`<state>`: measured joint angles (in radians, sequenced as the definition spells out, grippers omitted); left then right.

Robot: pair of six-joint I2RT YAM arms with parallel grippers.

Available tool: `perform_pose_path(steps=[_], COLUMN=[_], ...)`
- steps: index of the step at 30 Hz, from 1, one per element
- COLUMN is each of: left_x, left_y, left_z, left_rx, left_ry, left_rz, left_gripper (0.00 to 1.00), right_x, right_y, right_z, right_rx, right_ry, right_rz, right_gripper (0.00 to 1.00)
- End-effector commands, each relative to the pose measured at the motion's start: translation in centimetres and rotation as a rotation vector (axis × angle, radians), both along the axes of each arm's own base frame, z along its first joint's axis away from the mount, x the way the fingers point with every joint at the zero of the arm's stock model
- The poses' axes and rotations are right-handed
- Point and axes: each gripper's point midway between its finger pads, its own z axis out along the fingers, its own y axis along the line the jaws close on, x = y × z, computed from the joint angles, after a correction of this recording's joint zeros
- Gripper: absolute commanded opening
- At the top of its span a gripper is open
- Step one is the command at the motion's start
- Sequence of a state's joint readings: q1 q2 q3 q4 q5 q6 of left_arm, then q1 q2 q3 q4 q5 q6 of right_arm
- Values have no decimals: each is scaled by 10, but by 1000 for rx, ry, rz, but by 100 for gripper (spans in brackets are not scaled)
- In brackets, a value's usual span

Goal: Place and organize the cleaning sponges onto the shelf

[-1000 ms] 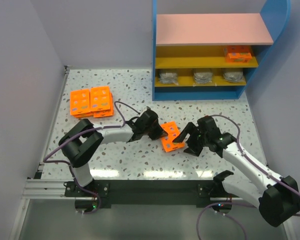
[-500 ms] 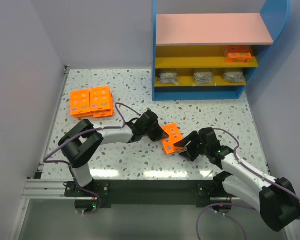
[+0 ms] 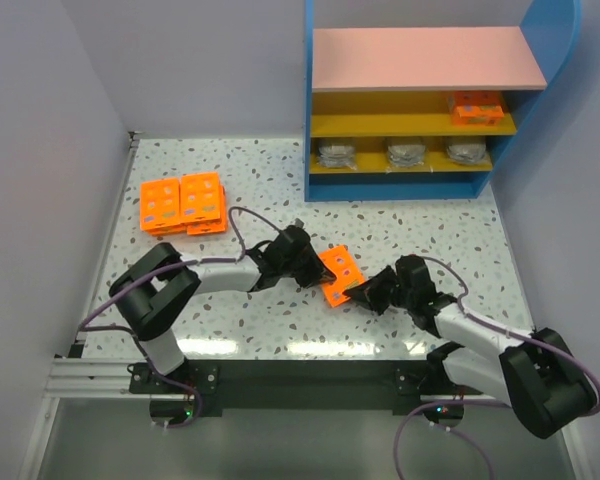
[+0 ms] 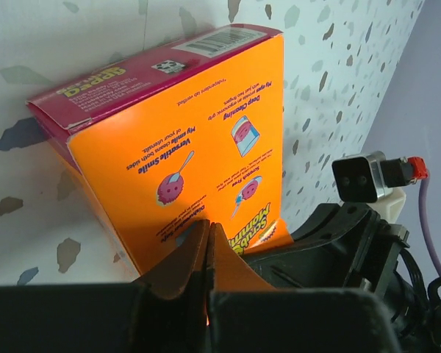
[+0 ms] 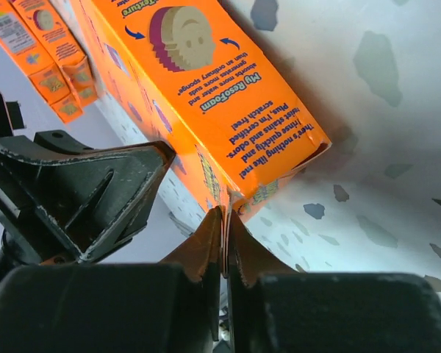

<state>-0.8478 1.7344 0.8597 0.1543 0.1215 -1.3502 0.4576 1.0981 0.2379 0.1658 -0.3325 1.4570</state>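
At the middle of the speckled white tabletop (image 3: 250, 170), a little toward 6 o'clock, a flat bright-orange rectangular sponge pack (image 3: 338, 274) sits tilted between the two arms. The right gripper (image 3: 364, 293) meets it from 4 o'clock. In the right wrist view its fingers (image 5: 206, 246) are clenched almost together on the thin flap at the pack's near corner, and the printed orange face (image 5: 206, 81) runs away from them. The left gripper (image 3: 316, 268) reaches in from 9 o'clock. In its own view its fingers (image 4: 184, 265) are pinched tight on the lower edge of the same pack (image 4: 198, 147), whose magenta side panel faces up. Whether the pack touches the tabletop cannot be told. Farther out at 10 o'clock lies a heap of matching orange packs (image 3: 183, 204), two lying side by side on top with more beneath. At 1 o'clock, against the far edge, stands the blue-sided shelf unit (image 3: 308, 120) with its pink top board (image 3: 420, 58). One more orange pack (image 3: 477, 107) rests at the right end of the upper yellow board. Three grey-beige wrapped pads (image 3: 407, 152) sit in a row, apart from one another, on the lower yellow board.
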Motion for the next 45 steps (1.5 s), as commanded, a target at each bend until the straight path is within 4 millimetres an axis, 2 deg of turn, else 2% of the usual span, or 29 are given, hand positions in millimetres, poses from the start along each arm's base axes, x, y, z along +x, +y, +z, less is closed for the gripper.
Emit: perform_pose_path(steps=[1, 2, 3, 4, 6, 7, 8, 9, 10, 11, 12, 13, 16, 18, 20, 21, 23, 25, 26, 27, 29, 30, 33, 34, 39, 40, 42, 43, 45], left_x=[-12, -7, -4, 7, 19, 26, 35, 38, 51, 54, 58, 63, 65, 66, 65, 63, 59, 56, 53, 51, 47, 44, 39, 38, 35, 35, 33, 33, 33], left_y=[10, 12, 22, 21, 42, 46, 63, 74, 90, 102, 113, 131, 159, 176, 184, 185, 185, 187, 188, 189, 193, 197, 202, 202, 205, 204, 204, 203, 203], left_z=[11, 24, 29, 65, 91, 132, 144, 171, 193, 204, 216, 243, 278, 284, 286, 287, 280, 274, 273, 274, 268, 270, 270, 268, 265, 262, 259, 259, 258], left_rx=[82, 99, 153, 127, 187, 144, 171, 144, 141, 154, 161, 164, 211, 266, 284, 280, 286, 289, 288, 285, 297, 298, 300, 302, 299, 302, 301, 298, 301], left_ry=[-46, -87, -105, -176, -245, -316, -344, -393, -442, -460, -486, -549, -639, -664, -668, -673, -660, -648, -646, -651, -643, -648, -652, -649, -642, -636, -629, -626, -626], left_rz=[-76, -85, -66, -50, -15, 16, 49, 77, 118, 143, 168, 204, 261, 285, 295, 295, 280, 276, 270, 271, 273, 280, 287, 286, 289, 286, 279, 278, 278], left_gripper=[0, 0, 0, 3, 14, 18, 28, 32, 38, 42, 46, 51, 56, 59, 60, 60, 61, 63, 63, 63, 65, 65, 66, 66, 66, 66, 66, 66, 66], right_x=[-1, -1, -3, -2, -3, -2, -1, 0, 2, 3, 6, 9, 22, 34, 46, 54, 72, 86, 100, 105, 126, 133, 154, 161, 199, 213, 229, 240, 254], right_y=[-4, -4, -6, -7, -9, -10, -11, -11, -13, -14, -14, -15, -21, -29, -32, -38, -42, -55, -59, -63, -75, -82, -85, -94, -102, -105, -111, -112, -118], right_z=[9, 23, 26, 32, 54, 63, 71, 92, 101, 111, 136, 148, 195, 228, 243, 264, 269, 299, 297, 316, 315, 328, 338, 341, 344, 333, 333, 323, 328], right_rx=[4, 21, 19, 32, 61, 77, 87, 113, 122, 131, 159, 172, 221, 239, 235, 237, 215, 229, 220, 215, 187, 180, 192, 186, 201, 198, 205, 212, 224], right_ry=[-23, -61, -57, -64, -108, -123, -139, -183, -198, -218, -273, -300, -408, -487, -522, -579, -582, -654, -643, -692, -677, -706, -727, -738, -754, -731, -738, -718, -741], right_rz=[-12, -14, -19, -27, -36, -47, -54, -57, -68, -70, -75, -85, -129, -172, -187, -199, -208, -224, -231, -227, -246, -255, -250, -270, -291, -301, -326, -334, -361], right_gripper=[0, 0, 0, 0, 0, 0, 0, 0, 0, 0, 0, 0, 0, 0, 0, 0, 0, 0, 0, 0, 0, 0, 0, 0, 0, 0, 0, 0, 0])
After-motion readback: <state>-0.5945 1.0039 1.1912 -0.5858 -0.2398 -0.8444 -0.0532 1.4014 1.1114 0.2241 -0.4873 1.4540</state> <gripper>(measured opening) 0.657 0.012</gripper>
